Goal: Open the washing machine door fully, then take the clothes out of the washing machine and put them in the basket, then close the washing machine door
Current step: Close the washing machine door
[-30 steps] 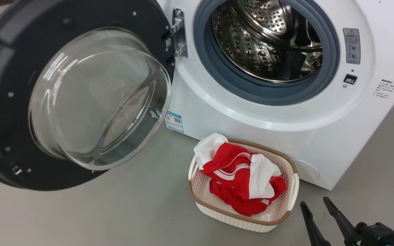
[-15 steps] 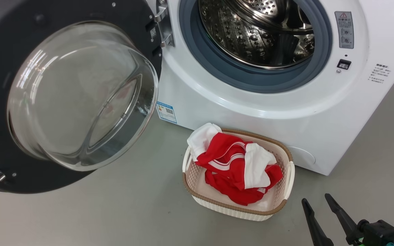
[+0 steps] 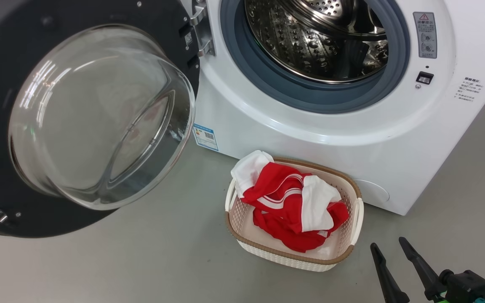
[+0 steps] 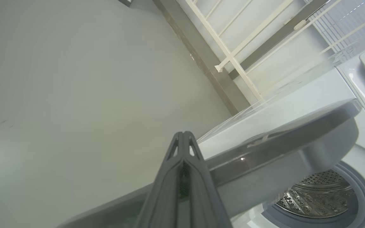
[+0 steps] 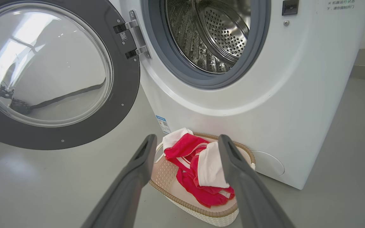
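The washing machine door (image 3: 99,113) stands swung wide to the left, its glass bowl facing me. The white washing machine (image 3: 310,139) shows a bare steel drum (image 3: 314,38). On the floor in front of it, the cream basket (image 3: 289,254) holds the red and white clothes (image 3: 293,206). My right gripper (image 3: 387,244) is open and holds nothing, low to the basket's right. In the right wrist view its fingers (image 5: 138,164) frame the clothes (image 5: 185,148). My left gripper (image 4: 182,135) is shut, up by the door's outer rim (image 4: 280,139); whether they touch is unclear.
Grey floor (image 3: 141,261) lies open to the left of the basket and under the door. A white railing (image 4: 233,53) and a wall base stand behind the machine. A small blue label (image 3: 204,136) is stuck low on the machine's front.
The head camera shifted, so the whole picture slid left and up, then held still. Door, basket, clothes and right gripper kept their places.
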You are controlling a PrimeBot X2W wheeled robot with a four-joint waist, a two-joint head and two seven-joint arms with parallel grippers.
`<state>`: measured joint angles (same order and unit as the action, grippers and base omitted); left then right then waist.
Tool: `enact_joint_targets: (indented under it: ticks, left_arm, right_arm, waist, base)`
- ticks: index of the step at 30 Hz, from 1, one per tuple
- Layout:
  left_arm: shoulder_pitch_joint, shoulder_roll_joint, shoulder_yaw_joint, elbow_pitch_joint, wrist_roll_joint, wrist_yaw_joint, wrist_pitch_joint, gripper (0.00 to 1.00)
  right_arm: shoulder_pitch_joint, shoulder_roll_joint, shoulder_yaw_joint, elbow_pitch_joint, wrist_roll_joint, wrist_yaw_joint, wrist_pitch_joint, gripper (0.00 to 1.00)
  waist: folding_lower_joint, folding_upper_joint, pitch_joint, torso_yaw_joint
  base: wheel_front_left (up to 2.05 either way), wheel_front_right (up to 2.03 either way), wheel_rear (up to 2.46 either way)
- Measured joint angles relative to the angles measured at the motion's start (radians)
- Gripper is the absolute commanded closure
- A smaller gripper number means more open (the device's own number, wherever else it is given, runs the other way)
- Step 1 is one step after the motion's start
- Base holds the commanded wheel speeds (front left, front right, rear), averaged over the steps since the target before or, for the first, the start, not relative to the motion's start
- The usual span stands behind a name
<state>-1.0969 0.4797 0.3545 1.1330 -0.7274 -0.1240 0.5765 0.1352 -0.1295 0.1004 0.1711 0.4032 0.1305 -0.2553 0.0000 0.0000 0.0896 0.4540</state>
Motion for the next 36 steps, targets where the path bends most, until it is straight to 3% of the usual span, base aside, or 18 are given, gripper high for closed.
enact_joint_targets:
  ticks: [6, 13, 25, 36]
  left_arm:
    - [0.073, 0.007, -0.053, -0.136, -0.100, 0.000, 0.177, 1.00]
    - [0.192, 0.033, -0.124, -0.337, -0.213, 0.000, 0.309, 1.00]
    - [0.323, 0.036, -0.223, -0.579, -0.407, 0.000, 0.399, 1.00]
    - [0.378, 0.044, -0.300, -0.745, -0.551, 0.000, 0.420, 1.00]
  right_arm:
    - [-0.001, 0.001, -0.001, 0.000, 0.000, 0.000, 0.000, 0.00]
    - [-0.001, 0.007, -0.001, 0.000, 0.000, 0.000, 0.000, 0.00]
    - [0.000, 0.010, -0.013, 0.000, 0.000, 0.000, 0.000, 0.00]
    - [0.000, 0.018, -0.013, 0.001, 0.000, 0.000, 0.000, 0.00]
  waist:
    - [0.0000, 0.0000, -0.009, 0.002]
    - [0.0000, 0.0000, -0.027, -0.003]
    - [0.0000, 0.0000, -0.040, -0.013]
    - [0.0000, 0.0000, -0.055, -0.029]
  base:
    - [0.00, 0.00, 0.00]
    - [0.00, 0.00, 0.00]
    - [0.00, 0.00, 0.00]
    - [0.00, 0.00, 0.00]
